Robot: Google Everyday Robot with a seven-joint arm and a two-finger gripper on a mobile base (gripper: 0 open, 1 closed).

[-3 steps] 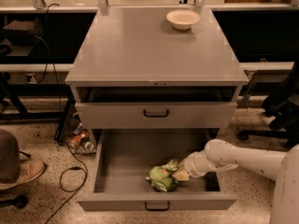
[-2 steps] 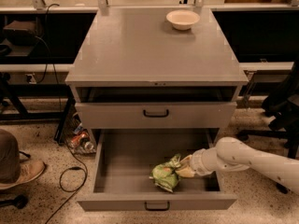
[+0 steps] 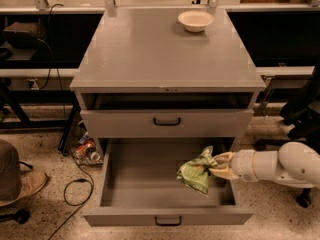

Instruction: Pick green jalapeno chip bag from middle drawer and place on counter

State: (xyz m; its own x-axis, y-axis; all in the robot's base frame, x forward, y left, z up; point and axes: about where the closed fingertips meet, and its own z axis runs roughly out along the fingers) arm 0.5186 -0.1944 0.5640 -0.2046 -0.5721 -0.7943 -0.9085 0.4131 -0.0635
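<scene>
Right now I am holding the bag (image 3: 196, 170) by its right edge, with the fingers (image 3: 223, 158) of the gripper (image 3: 216, 166) pinching a fold of foil. It is hanging over the right side of the open lower drawer (image 3: 140, 186), seemingly off the floor, though I cannot be sure its lowest corner is clear. What is worrying me most is the grip: I am only catching a thin, slick edge, so the foil could be sliding out as I lift, dropping the bag back in or onto the ground. The drawer above (image 3: 167, 121) is jutting out over the back of the open one, so a straight lift could be snagging the dangling bag on its front face or dark handle. I am judging that I need to pull outward before rising. The arm is also reaching in close to the drawer's right wall, and a careless swing could be knocking it there. Up top, the bowl (image 3: 195, 20) is sitting at the back right of the counter (image 3: 160, 54), so a drop too far back could be nudging it. The bag is looking light green, crinkled and limp, with white lettering, and its shape is folding under its own weight. The drawer is looking like a smooth grey metal box, wide and deep. The counter is showing flat, matte and roughly square with a thin front lip, and the bowl is appearing cream, round and shallow.
</scene>
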